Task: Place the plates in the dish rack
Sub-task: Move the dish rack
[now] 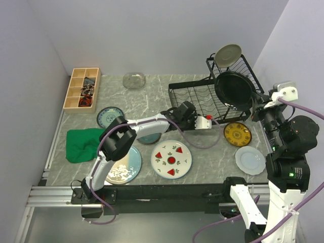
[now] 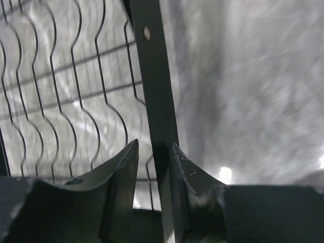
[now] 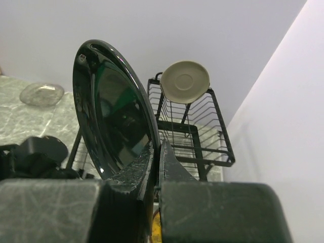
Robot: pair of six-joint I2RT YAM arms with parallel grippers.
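Black plate [image 3: 109,111] is standing upright, pinched at its lower rim in my right tool [image 3: 156,152], hanging over the dish rack [image 1: 197,101] at the desk's [image 1: 157,93] far right. My left tool [image 2: 154,145] is straddling a black bar of the rack's frame, jaws narrow. Whether it is clamping, I cannot tell. A taupe plate [image 1: 228,52] is leaning at the rack's top.

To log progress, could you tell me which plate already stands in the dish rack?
The taupe plate, upright in the upper basket of the dish rack. The black plate is clamped in the right gripper; the others lie flat on the table.
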